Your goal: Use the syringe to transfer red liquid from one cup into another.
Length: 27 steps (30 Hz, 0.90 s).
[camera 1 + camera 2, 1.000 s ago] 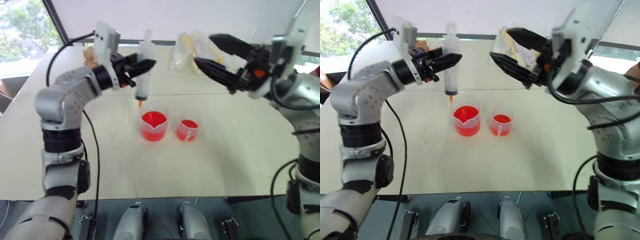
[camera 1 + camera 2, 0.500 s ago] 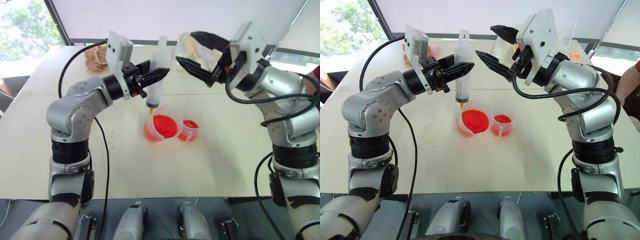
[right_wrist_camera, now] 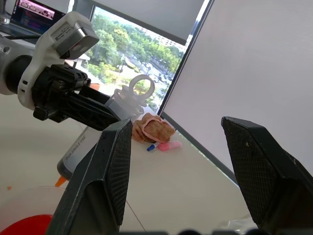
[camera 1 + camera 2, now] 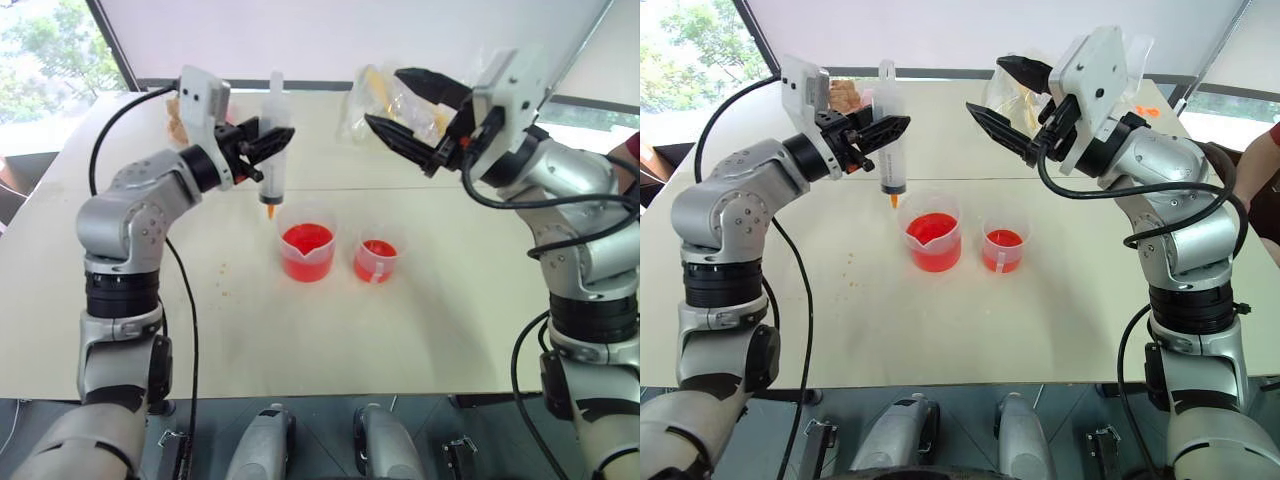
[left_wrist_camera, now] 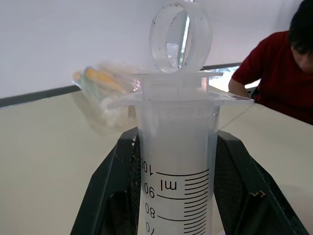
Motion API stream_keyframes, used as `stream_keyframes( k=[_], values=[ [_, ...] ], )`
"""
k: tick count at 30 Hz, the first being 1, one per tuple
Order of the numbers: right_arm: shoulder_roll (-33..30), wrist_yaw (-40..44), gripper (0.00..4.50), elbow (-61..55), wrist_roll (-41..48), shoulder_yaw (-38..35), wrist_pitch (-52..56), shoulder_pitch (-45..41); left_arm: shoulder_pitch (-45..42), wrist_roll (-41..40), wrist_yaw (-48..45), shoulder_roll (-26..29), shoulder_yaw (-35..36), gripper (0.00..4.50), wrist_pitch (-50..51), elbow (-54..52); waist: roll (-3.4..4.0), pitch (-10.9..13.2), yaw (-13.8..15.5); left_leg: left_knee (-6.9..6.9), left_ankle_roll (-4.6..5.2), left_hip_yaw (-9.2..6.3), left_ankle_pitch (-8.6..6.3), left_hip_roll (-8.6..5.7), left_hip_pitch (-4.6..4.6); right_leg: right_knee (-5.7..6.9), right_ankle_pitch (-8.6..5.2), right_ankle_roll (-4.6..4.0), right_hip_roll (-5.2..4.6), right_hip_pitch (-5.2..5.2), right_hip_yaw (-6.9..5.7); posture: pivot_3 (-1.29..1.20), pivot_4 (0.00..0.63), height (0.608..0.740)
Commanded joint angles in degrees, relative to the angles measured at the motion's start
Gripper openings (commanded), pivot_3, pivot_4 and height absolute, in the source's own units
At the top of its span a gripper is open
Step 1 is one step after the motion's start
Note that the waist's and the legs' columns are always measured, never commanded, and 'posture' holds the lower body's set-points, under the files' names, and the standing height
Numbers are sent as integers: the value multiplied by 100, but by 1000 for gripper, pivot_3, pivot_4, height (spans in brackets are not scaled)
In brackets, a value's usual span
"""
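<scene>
My left gripper (image 4: 276, 139) is shut on the barrel of the syringe (image 4: 271, 150). The syringe hangs upright in the air with its orange tip down, just above and left of the larger cup (image 4: 305, 251). In the left wrist view the syringe (image 5: 178, 161) sits between the two black fingers (image 5: 112, 196), its plunger ring close to the flange. Red liquid (image 4: 305, 240) stands in the larger cup, and more fills the smaller cup (image 4: 376, 260) to its right. My right gripper (image 4: 385, 98) is open in the air, above and behind the cups, pointing at the syringe (image 3: 98, 134).
A clear plastic bag (image 4: 385, 95) with yellow contents lies at the back of the table (image 4: 450, 330). A brownish lump (image 4: 178, 118) sits at the back left. A person in a red shirt (image 5: 288, 73) sits at the table's right side.
The camera view has not shifted. My left gripper has carried the syringe a little to the left, off the larger cup's rim. The right gripper stays open.
</scene>
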Motion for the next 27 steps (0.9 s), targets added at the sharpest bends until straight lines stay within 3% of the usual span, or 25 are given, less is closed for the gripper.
stream_keyframes(
  k=[1, 9, 15, 27],
  values=[
    [-6, 8, 3011, -196, -4, -215, -55, -102, -532, -59, -105, 203, 196, 1406, -238, -72, 0, 0, 1, 0, 1, 0, 0, 0, 0, 0, 0, 0, 0, 0, 0, 0, 150, 740],
    [75, -23, 3011, -57, -219, -163, -217, -565, -710, -1024, 76, -306, 356, 1406, 341, -782, 0, 0, -10, -1, 0, 0, 0, 2, 0, -1, 0, 0, -1, 0, 0, 0, 150, 740],
    [265, -30, 3011, 146, -540, -38, -493, -991, -312, -1089, 145, -519, 78, 1406, 435, -1035, 1, -1, -102, -2, -1, -3, 1, 2, 3, 4, 0, 0, 2, 0, 0, 0, 150, 740],
    [743, 155, 3011, 850, -1134, 371, -1332, -858, 149, -1272, -117, -400, -214, 1406, 485, -1449, 2, -1, -109, -2, -2, -2, 1, 2, 4, 8, 0, -1, 2, -2, 2, 0, 150, 740]
  ],
)
